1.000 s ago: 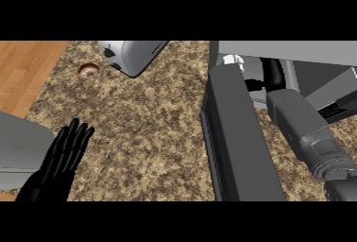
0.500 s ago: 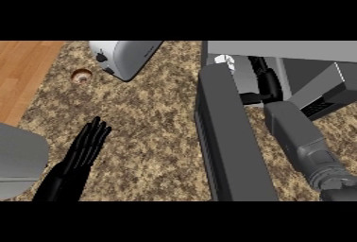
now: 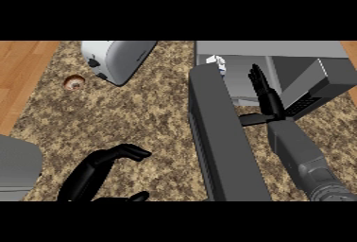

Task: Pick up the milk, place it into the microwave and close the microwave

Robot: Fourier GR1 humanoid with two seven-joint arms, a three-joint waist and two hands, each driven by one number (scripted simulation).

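The milk [image 3: 218, 64], a small white carton with blue print, stands inside the microwave [image 3: 279, 49] at the top right, near the left edge of its opening. The microwave door [image 3: 223, 142] is swung open, a long dark grey slab running toward me. My right hand [image 3: 266, 94] is open with straight fingers pointing into the opening, just right of the door, its thumb stretched toward the door. It is apart from the milk. My left hand [image 3: 97, 170] is low on the left over the counter, fingers curled and holding nothing.
A silver toaster [image 3: 115, 59] stands at the top left on the speckled counter [image 3: 140, 118]. A small round brown item [image 3: 72, 83] lies left of it. A grey block [image 3: 17, 165] sits at the lower left, and a wooden surface [image 3: 21, 71] borders the counter.
My right hand has let go of the milk, straightened its fingers and drawn back beside the door. The left hand's fingers went from straight to curled.
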